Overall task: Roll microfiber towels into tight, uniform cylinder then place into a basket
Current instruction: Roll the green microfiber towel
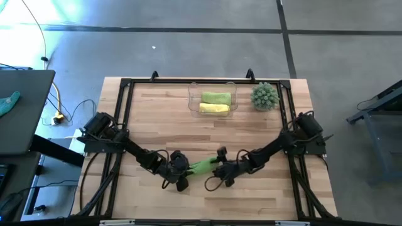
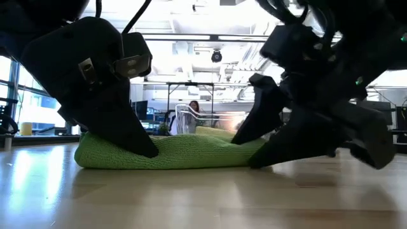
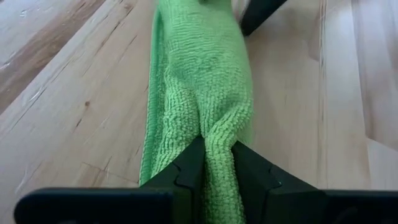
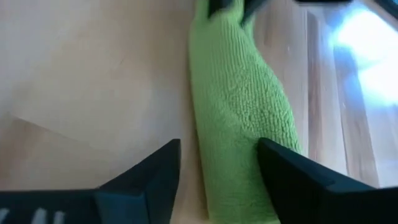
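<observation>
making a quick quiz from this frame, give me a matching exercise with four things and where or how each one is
Things:
1. left claw
2. right claw
3. yellow towel
4. plant

States:
A. on the table right of the basket
B. open, fingers either side of the green towel's end
C. rolled, in the basket
D. shut on the green towel's end

The green towel lies rolled on the table between the two claws. The basket sits at the table's far edge.

Pairs: 1-D, 2-B, 3-C, 4-A
</observation>
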